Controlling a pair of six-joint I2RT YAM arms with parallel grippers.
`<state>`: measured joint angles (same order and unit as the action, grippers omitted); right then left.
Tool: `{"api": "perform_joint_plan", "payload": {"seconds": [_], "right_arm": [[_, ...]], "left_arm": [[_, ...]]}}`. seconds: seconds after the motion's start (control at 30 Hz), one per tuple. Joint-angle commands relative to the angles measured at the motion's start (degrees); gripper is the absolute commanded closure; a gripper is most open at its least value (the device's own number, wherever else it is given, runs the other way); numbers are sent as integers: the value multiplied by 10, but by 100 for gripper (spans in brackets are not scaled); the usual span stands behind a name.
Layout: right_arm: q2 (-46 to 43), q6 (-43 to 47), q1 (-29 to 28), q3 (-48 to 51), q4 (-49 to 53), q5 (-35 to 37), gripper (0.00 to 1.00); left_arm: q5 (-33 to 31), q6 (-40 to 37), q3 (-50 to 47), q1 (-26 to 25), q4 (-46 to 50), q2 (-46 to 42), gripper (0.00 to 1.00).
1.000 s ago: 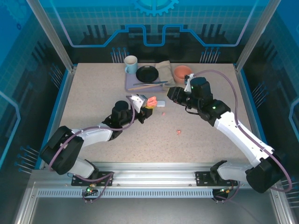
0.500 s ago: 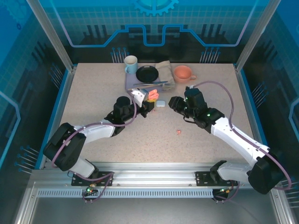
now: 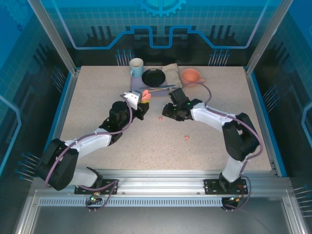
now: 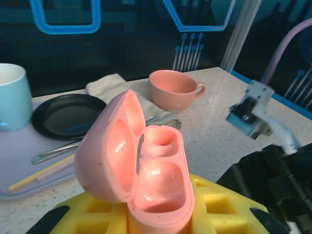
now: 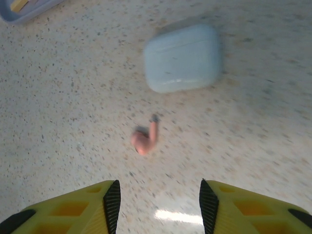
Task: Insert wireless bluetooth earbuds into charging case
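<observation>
Two charging cases: pink case (image 4: 156,185), pale blue case (image 5: 183,58). Two salmon-pink earbuds (image 3: 160,117), the second earbud (image 3: 186,138) at four o'clock from the first. Two mugs: blue mug (image 3: 136,67), salmon mug (image 3: 191,75). One black plate (image 3: 153,77).

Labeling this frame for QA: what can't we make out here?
- Left wrist: pink case base hidden by jaws of left gripper, cut by bottom edge.
- Right wrist: pink earbud motion-blurred, tip detail lost.
- Top external: second pink earbud too small to tell orientation.

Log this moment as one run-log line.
left tool: holds pink case, lid open, wells empty | right tool: open, above loose pink earbud near closed pale case | next: likely pick earbud
</observation>
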<state>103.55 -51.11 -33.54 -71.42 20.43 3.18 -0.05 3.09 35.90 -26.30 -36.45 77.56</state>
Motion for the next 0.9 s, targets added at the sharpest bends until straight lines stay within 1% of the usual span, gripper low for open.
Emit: {"api": "perform_joint_plan", "payload": {"seconds": [0.0, 0.2, 0.37, 0.63, 0.87], "right_arm": [[56, 35, -13, -58, 12, -16, 50], [142, 79, -18, -145, 17, -66, 51], [189, 97, -21, -196, 50, -66, 51], [199, 102, -20, -183, 69, -59, 52], [152, 93, -22, -123, 65, -53, 54]], "left_arm": [[-14, 9, -8, 8, 22, -26, 100], [-15, 13, -16, 24, 35, -45, 100], [-14, 16, -25, 34, 40, -62, 100], [-10, 18, -27, 37, 41, -67, 100], [-6, 22, -26, 37, 37, -66, 100]]}}
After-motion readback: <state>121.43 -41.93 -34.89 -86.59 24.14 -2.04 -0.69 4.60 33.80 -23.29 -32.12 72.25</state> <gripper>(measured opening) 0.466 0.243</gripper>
